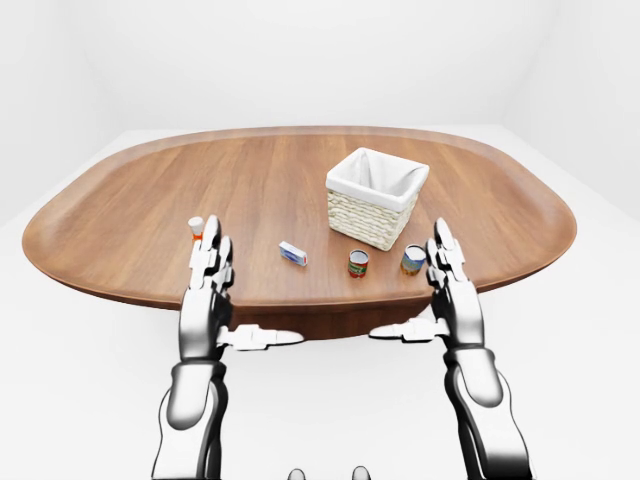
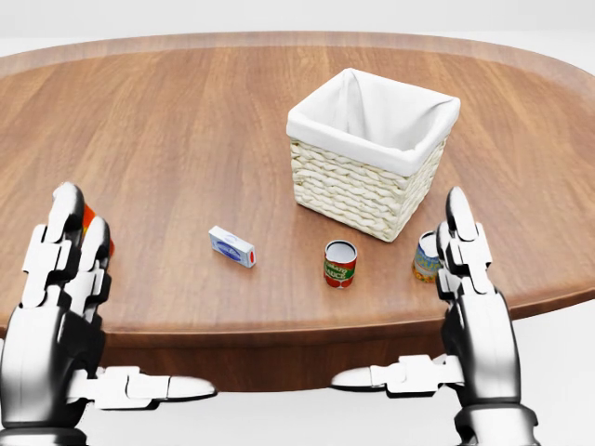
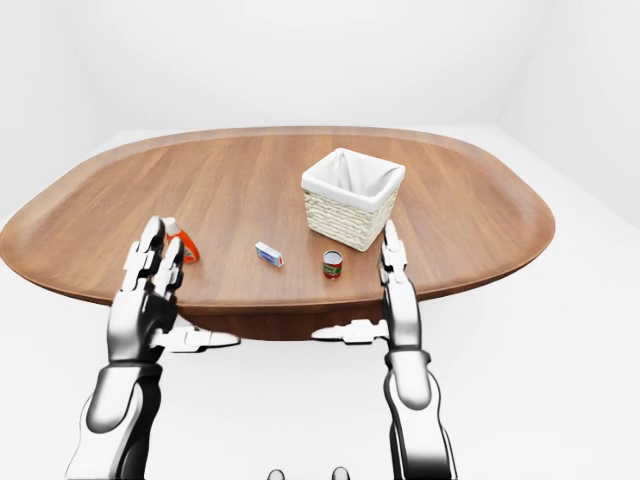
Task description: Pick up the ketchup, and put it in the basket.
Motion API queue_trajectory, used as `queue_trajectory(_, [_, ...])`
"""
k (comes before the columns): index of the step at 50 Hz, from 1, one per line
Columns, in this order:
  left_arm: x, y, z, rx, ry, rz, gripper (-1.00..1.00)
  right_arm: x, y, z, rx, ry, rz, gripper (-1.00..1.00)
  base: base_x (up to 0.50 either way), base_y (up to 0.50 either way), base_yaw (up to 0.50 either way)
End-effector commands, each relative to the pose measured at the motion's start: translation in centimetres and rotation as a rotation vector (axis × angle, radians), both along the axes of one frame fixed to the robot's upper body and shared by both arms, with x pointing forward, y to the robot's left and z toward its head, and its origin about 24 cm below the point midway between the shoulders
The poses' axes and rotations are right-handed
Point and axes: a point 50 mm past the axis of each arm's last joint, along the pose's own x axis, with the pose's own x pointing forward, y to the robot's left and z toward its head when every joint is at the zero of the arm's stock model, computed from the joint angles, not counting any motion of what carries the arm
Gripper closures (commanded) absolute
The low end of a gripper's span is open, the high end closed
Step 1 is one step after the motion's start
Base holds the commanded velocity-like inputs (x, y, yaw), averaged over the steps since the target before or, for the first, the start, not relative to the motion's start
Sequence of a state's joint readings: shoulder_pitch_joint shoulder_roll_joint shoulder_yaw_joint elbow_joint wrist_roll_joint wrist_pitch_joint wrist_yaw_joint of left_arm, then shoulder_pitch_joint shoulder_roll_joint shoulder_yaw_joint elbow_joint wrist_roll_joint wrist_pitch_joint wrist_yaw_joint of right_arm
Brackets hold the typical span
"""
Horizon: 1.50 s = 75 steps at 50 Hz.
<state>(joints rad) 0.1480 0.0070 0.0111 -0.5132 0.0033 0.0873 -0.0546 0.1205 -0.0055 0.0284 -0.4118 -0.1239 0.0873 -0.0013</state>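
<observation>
Head view shows my left hand (image 2: 56,307) raised at the near edge of the table (image 2: 186,121), fingers straight and spread, thumb out sideways below the table rim, gripping nothing. My right hand (image 2: 469,297) stands the same way at the near edge toward the right end, fingers extended, thumb pointing inward, nothing held. The ketchup (image 3: 183,242) stands upright near the near-left edge of the table; in the head view my left fingers (image 2: 70,243) cover nearly all of it, leaving only a sliver of orange, and I cannot tell from that view whether they touch it. The right-eye view shows the bottle just beside the fingertips, on their right. The basket (image 2: 372,163), woven with a white cloth lining, sits toward the middle of the table, well apart from the ketchup. A small white and blue box (image 2: 231,246) lies flat between the ketchup and the basket, nearer the near edge. A red-labelled can (image 2: 340,263) stands upright just below the basket in the head view. A second can (image 2: 428,257) stands just beside my right fingers, partly hidden by them.
</observation>
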Motion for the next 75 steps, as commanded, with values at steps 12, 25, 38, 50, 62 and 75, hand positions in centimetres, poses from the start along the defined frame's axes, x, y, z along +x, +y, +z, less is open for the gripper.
queue_trajectory(12, [-3.1, 0.6, 4.8, -0.021, -0.222, 0.011, -1.0, -2.5, 0.6, 3.9, -0.056, -0.173, 0.001, -1.0, 0.0, 0.0, 0.0])
queue_trajectory(25, [-3.2, 0.8, 5.1, -0.028, -0.235, 0.02, -1.0, -2.3, 0.6, 3.7, -0.065, -0.163, -0.005, -1.0, 0.0, 0.0, 0.0])
queue_trajectory(38, [-3.6, 0.6, 4.8, -0.025, -0.217, -0.015, -1.0, -2.8, 0.7, 3.9, -0.051, -0.164, 0.037, -1.0, 0.0, 0.02, 0.0])
queue_trajectory(50, [-3.7, 0.6, 5.0, -0.03, -0.23, -0.023, -1.0, -2.8, 1.0, 3.6, -0.061, -0.148, 0.06, -1.0, 0.29, 0.48, 0.0])
queue_trajectory(62, [-3.2, 0.6, 4.4, -0.021, -0.198, -0.013, -1.0, -2.3, 0.8, 3.5, -0.065, -0.153, 0.006, -1.0, 0.11, 0.15, 0.0])
queue_trajectory(75, [-3.4, 0.4, 4.4, 0.015, -0.197, -0.007, -1.0, -2.7, 1.2, 3.8, -0.056, -0.166, 0.047, -1.0, 0.0, 0.0, 0.0])
